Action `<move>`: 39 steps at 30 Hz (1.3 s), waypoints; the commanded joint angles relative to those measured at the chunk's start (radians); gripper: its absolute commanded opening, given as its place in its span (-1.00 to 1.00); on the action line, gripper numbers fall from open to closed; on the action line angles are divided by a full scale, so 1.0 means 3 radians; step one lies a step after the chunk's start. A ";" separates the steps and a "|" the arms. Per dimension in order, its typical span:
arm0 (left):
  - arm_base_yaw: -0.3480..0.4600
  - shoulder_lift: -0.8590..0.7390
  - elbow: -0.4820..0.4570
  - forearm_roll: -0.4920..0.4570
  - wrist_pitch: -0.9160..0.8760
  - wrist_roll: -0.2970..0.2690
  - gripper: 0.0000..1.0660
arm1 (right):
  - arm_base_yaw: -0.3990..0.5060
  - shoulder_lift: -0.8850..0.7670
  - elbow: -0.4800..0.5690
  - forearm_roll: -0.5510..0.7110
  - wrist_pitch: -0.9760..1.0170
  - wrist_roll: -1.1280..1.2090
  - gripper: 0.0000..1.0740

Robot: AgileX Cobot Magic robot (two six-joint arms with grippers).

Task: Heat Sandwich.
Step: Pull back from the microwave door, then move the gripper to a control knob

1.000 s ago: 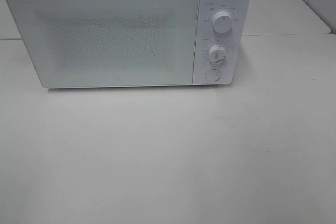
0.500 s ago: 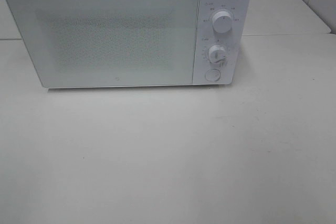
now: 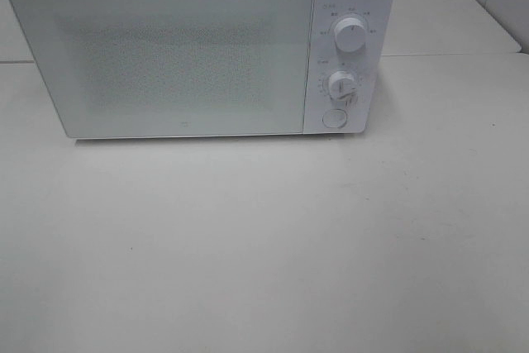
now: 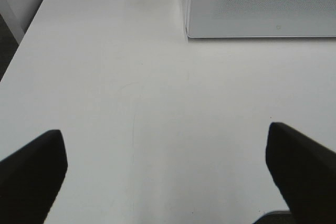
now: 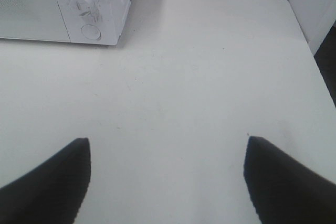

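Observation:
The sandwich is out of view in every frame. A white microwave stands at the back of the table with its door closed, and its frosted window shows nothing inside. The high view shows neither arm. In the left wrist view my left gripper is open over bare table, its dark fingers wide apart and the microwave's lower corner ahead. In the right wrist view my right gripper is also open and empty, facing the microwave's control panel.
The control panel carries an upper knob, a lower knob and a round button. White tabletop stretches in front of the microwave. The table's edges show in the left wrist view and the right wrist view.

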 commanded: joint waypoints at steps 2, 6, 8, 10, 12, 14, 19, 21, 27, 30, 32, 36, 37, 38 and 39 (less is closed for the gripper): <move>-0.0017 -0.0070 0.0003 0.0000 -0.0037 -0.0017 0.84 | -0.0020 0.0160 -0.0033 -0.0007 -0.0200 0.0027 0.46; -0.0017 -0.0070 0.0003 0.0000 -0.0037 -0.0017 0.84 | -0.0020 0.0397 -0.0033 -0.0010 -0.0370 0.0027 0.45; -0.0017 -0.0070 0.0003 0.0000 -0.0037 -0.0017 0.84 | -0.0020 0.0510 -0.0033 -0.0017 -0.0490 0.0027 0.44; -0.0017 -0.0070 0.0003 0.0000 -0.0037 -0.0017 0.84 | -0.0020 0.0677 -0.0023 -0.0010 -0.0697 0.0030 0.43; -0.0017 -0.0070 0.0003 0.0000 -0.0037 -0.0017 0.84 | -0.0020 0.0733 -0.0023 -0.0010 -0.0770 0.0040 0.43; -0.0017 -0.0070 0.0003 0.0000 -0.0037 -0.0017 0.84 | -0.0020 0.0893 -0.0023 -0.0010 -0.0980 0.0040 0.42; -0.0017 -0.0070 0.0003 0.0000 -0.0037 -0.0017 0.84 | -0.0020 0.1183 -0.0023 -0.0007 -0.1250 0.0040 0.42; -0.0017 -0.0070 0.0003 0.0000 -0.0037 -0.0017 0.84 | -0.0020 0.1243 -0.0023 -0.0007 -0.1300 0.0040 0.42; -0.0017 -0.0070 0.0003 0.0000 -0.0037 -0.0017 0.84 | -0.0020 0.1577 -0.0023 -0.0007 -0.1533 0.0040 0.42; -0.0017 -0.0070 0.0003 0.0000 -0.0037 -0.0017 0.84 | -0.0020 0.1793 -0.0023 -0.0007 -0.1737 0.0040 0.42; -0.0017 -0.0070 0.0003 0.0000 -0.0037 -0.0017 0.84 | -0.0020 0.1850 -0.0023 -0.0007 -0.1800 0.0040 0.42; -0.0017 -0.0070 0.0003 0.0000 -0.0037 -0.0017 0.84 | -0.0020 0.2047 -0.0023 -0.0007 -0.2090 0.0040 0.42; -0.0017 -0.0070 0.0003 0.0000 -0.0037 -0.0017 0.84 | -0.0020 0.2153 -0.0023 -0.0007 -0.2213 0.0037 0.42; -0.0017 -0.0070 0.0003 0.0000 -0.0037 -0.0017 0.84 | -0.0020 0.2210 -0.0023 -0.0007 -0.2283 0.0037 0.42; -0.0017 -0.0070 0.0003 0.0000 -0.0037 -0.0017 0.84 | -0.0020 0.2253 -0.0023 -0.0003 -0.2350 0.0037 0.42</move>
